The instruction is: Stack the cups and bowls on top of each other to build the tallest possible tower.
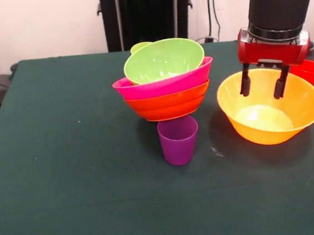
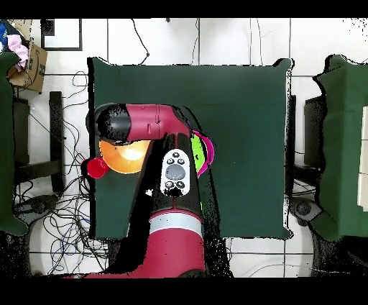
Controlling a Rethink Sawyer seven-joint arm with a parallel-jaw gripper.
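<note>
Bowls make up most of what we see on the dark green table (image 1: 68,176). Near the middle of the front view we find the tower (image 1: 165,80): a lime green bowl (image 1: 164,59) sits tilted in a pink bowl (image 1: 162,85), which nests in a red-orange bowl (image 1: 167,105). Behind the green bowl we catch a sliver of another lime green rim (image 1: 139,46), too hidden for us to say what it belongs to. Just in front of the pile, close under the red-orange bowl's overhang, we see the purple cup (image 1: 178,140) standing upright, mouth up.

To the right in that view we see the large orange bowl (image 1: 270,106) standing alone on the cloth, apart from the pile. The gripper (image 1: 264,85) hangs over this bowl's near side, and we see its two dark fingers (image 1: 245,81) held apart, with nothing between them, though we cannot tell whether their tips touch the bowl's wall. Behind the orange bowl, at the table's edge, we see part of a red bowl (image 1: 311,71), mostly hidden by the gripper and the orange bowl.

From overhead, the red and black arm (image 2: 169,180) covers much of the scene. We make out the orange bowl (image 2: 122,155) beneath its wrist, a small red piece (image 2: 95,167) beside it, and the pile's pink and green edge (image 2: 205,152) showing past the arm.
</note>
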